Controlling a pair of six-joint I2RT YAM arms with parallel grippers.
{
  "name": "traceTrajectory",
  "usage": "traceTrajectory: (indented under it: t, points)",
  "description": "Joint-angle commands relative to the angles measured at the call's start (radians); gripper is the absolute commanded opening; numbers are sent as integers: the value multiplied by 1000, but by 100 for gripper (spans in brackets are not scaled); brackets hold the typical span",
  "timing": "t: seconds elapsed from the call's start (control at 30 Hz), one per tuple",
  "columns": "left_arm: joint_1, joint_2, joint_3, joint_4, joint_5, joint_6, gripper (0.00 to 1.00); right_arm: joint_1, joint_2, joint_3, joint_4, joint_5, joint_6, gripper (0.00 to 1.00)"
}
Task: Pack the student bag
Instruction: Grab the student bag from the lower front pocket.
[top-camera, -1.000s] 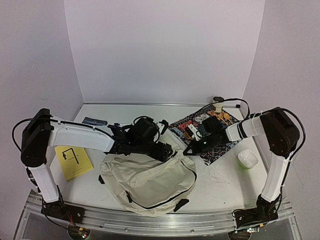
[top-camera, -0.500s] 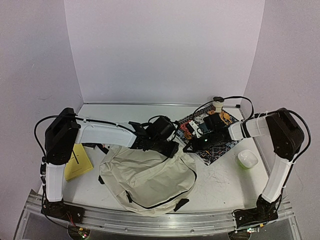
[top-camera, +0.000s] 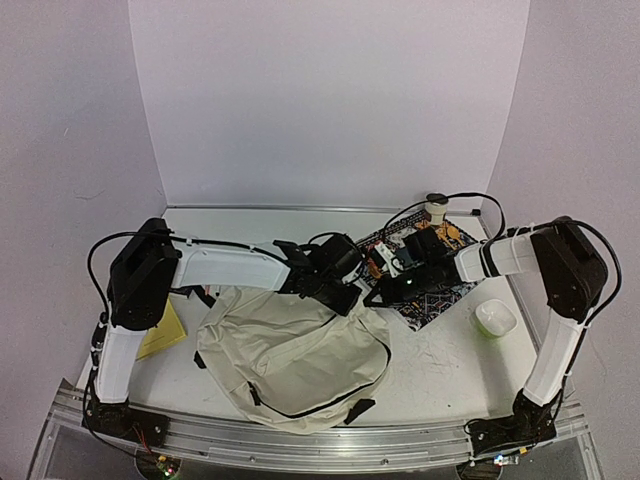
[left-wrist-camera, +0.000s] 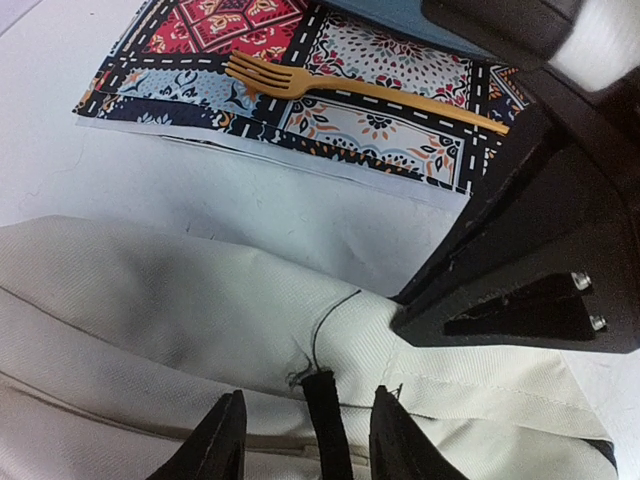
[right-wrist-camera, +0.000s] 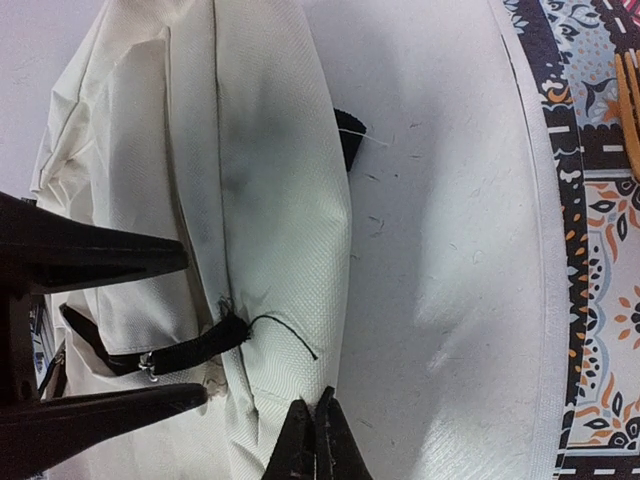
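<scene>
Got the student bag (top-camera: 290, 350) slumped on the surface (top-camera: 450, 372), just off the near-left edge of the patterned mat (top-camera: 445, 295). Left end effector (left-wrist-camera: 312, 432) half open, straddling the black pull tab (right-wrist-camera: 195, 350) at the corner nearest the mat, not gripping yet. Right end effector (right-wrist-camera: 315, 440) fully closed at that same corner; can't tell if pinching cloth. Center the tab, squeeze firmly, then pull slowly along the zipper.

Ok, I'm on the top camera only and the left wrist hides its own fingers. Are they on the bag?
Observer: The left gripper is open, its fingers either side of a black tab on the student bag's seam, not closed on it.
Operator: And the right one?
Observer: The right gripper is shut, tips at the bag's edge near that tab.
Operator: Anything loose on the mat?
Observer: An orange fork lies on the patterned mat.
</scene>
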Motion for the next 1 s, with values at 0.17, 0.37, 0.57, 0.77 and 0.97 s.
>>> traceTrajectory:
  t: [0.17, 0.37, 0.57, 0.77, 0.97]
  points:
    - [-3, 70, 100, -65, -12, 25, 37, 21, -23, 39, -14, -23, 6, 0]
    - [-3, 76, 110, -79, -6, 30, 14, 22, -36, 39, -21, -11, 5, 0]
    - [-3, 13, 79, -79, 33, 25, 0, 22, -42, 34, -21, 19, 6, 0]
    - [-3, -92, 14, -77, -1, -6, 0, 21, -32, 45, -39, 89, 22, 0]
    - [-3, -141, -32, -75, 0, -21, 0, 21, -29, 51, -44, 96, 23, 0]
